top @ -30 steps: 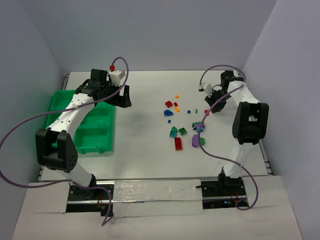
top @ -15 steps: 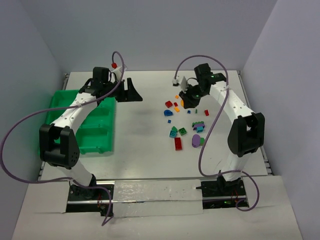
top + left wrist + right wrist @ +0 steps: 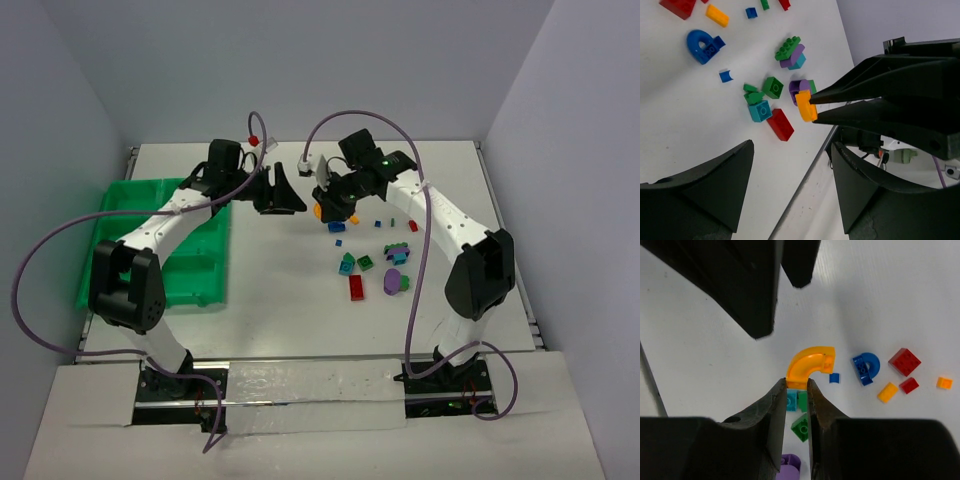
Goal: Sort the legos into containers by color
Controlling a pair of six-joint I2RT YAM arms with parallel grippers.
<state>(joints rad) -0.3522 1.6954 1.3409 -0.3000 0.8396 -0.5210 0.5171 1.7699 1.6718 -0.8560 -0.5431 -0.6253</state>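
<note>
Pinching just one end of the orange curved brick, the right tool may drop it among the loose legos if the wide-spread left tool bumps it.

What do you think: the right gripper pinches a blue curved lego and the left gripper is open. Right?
Not quite. The right wrist view shows the curved lego in the right gripper is orange, not blue. The left gripper is open.

Top external: looks down from high behind the bases, whole table. Wrist views: close, along own fingers. Shares orange curved lego across all three.
</note>
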